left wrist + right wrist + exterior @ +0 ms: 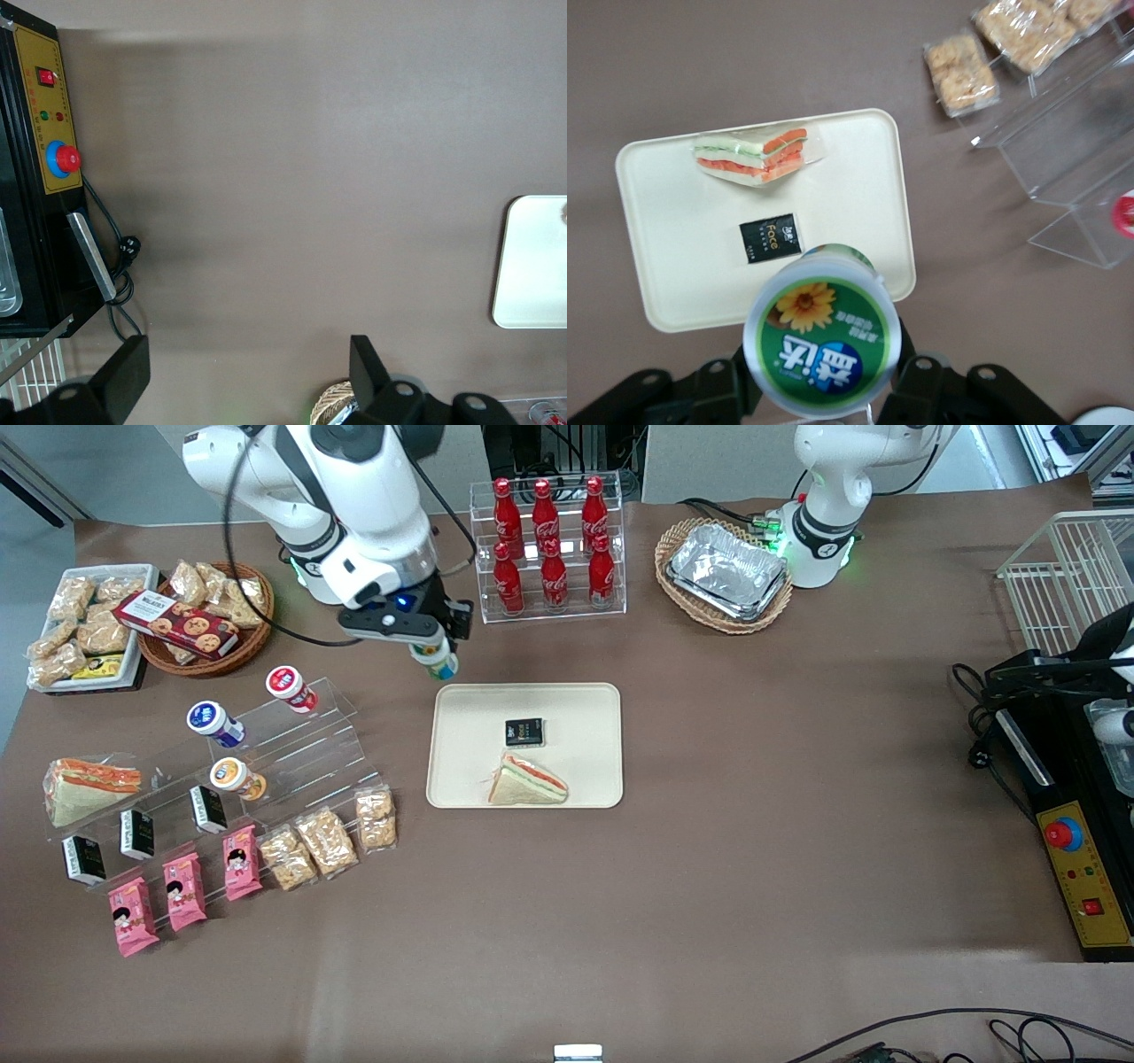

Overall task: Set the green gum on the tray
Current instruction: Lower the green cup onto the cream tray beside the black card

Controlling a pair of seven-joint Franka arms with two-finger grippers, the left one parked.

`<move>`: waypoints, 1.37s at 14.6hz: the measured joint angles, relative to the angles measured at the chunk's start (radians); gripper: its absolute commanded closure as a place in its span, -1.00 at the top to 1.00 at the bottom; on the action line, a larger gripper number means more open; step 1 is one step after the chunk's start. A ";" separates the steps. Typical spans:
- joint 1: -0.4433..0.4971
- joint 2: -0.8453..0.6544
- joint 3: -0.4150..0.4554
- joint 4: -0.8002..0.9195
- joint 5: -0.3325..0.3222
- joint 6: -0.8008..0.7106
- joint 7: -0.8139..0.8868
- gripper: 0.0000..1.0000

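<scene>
Item 1: green gum [822,341], clamped in gripper [434,657]; I carry it over tray [585,708], lowering onto bare surface.

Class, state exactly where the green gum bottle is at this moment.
The green gum is held in the right arm's claw, above the table just off the tray edge farthest from the front camera, between the tray and the cola bottle rack.

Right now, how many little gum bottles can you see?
4. The green gum is held in the end effector, above the table just off the tray edge. The red-lidded, blue-lidded and orange-lidded bottles sit on the clear stepped stand.
</scene>
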 measured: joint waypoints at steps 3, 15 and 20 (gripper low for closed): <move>0.028 -0.008 0.002 -0.186 0.000 0.206 0.042 -0.19; 0.033 0.156 -0.002 -0.500 0.004 0.723 0.073 -0.19; 0.032 0.208 -0.005 -0.505 -0.005 0.751 0.073 -0.19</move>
